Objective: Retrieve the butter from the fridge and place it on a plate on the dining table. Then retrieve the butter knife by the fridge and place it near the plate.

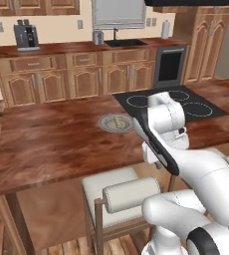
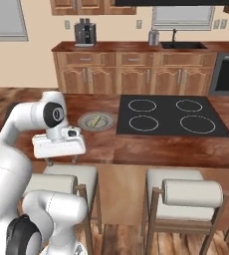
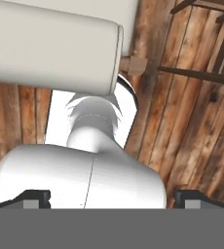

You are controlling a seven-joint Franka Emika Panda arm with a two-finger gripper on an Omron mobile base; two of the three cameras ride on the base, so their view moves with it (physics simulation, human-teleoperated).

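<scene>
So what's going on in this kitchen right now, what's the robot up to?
The butter already lies on the plate, which sits on the dining table beside the black cooktop. The gripper is open and empty, pulled back over the near table edge above a stool, pointing down toward the floor. So the butter step looks done, and the butter knife has not yet been brought to the plate.

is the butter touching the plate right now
Touching. In the right base view the butter lies flat inside the rim of the plate on the dining table, with no gap; the left base view agrees.
</scene>
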